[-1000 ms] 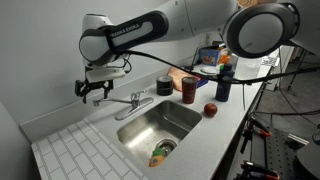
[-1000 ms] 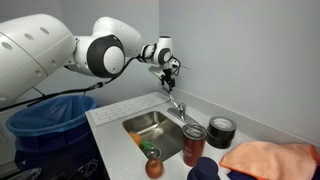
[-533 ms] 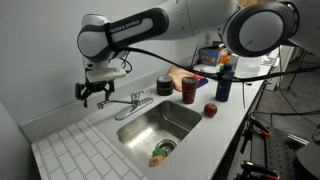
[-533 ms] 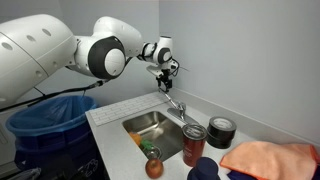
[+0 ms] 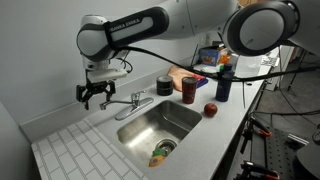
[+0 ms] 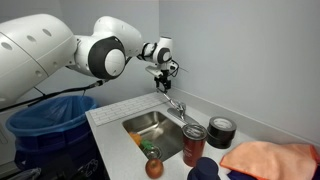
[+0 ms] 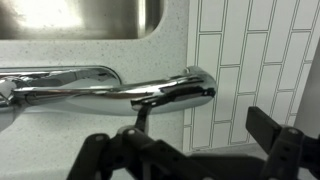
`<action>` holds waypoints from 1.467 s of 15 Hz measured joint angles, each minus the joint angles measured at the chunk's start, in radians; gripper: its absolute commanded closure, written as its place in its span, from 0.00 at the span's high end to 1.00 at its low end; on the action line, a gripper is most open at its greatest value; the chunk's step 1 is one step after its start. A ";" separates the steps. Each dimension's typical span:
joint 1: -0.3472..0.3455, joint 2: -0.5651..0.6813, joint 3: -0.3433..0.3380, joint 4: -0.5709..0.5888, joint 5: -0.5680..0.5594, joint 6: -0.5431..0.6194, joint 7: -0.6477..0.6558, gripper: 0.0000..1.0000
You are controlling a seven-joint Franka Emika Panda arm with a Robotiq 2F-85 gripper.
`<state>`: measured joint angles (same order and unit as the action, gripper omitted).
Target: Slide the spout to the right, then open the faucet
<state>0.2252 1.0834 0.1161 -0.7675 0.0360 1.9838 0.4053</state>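
Note:
The chrome faucet [image 5: 130, 102] stands on the counter behind the sink basin [image 5: 160, 125] and also shows in an exterior view [image 6: 176, 108]. In the wrist view it lies across the frame. The slender spout [image 7: 60, 74] runs along the counter beside the basin, not over it. It ends near the tiled drainboard. My gripper [image 5: 95, 93] is at the faucet's end on the drainboard side. In the wrist view its fingers [image 7: 190, 150] are spread wide, open and empty, one touching the spout.
A tiled drainboard [image 5: 70, 150] lies beside the sink. A red can [image 5: 188, 88], black tape roll [image 5: 164, 86], apple [image 5: 210, 110] and blue bottle [image 5: 224, 78] stand on the counter past the faucet. Something green and orange lies by the basin's drain [image 5: 160, 152].
My gripper has sunk slightly toward the faucet. The spout has swung slightly toward the basin.

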 measured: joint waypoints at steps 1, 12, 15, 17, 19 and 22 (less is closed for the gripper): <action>0.000 -0.002 0.000 -0.003 0.000 -0.003 -0.009 1.00; 0.000 -0.129 -0.004 -0.210 -0.006 -0.059 -0.090 1.00; -0.004 -0.178 -0.009 -0.295 -0.007 -0.059 -0.090 1.00; -0.011 -0.210 -0.012 -0.353 -0.007 -0.059 -0.089 1.00; -0.018 -0.243 -0.021 -0.413 -0.004 -0.059 -0.088 1.00; -0.021 -0.299 -0.044 -0.512 -0.003 -0.059 -0.084 1.00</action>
<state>0.2039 0.7847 0.0720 -1.2792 0.0330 1.9245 0.3217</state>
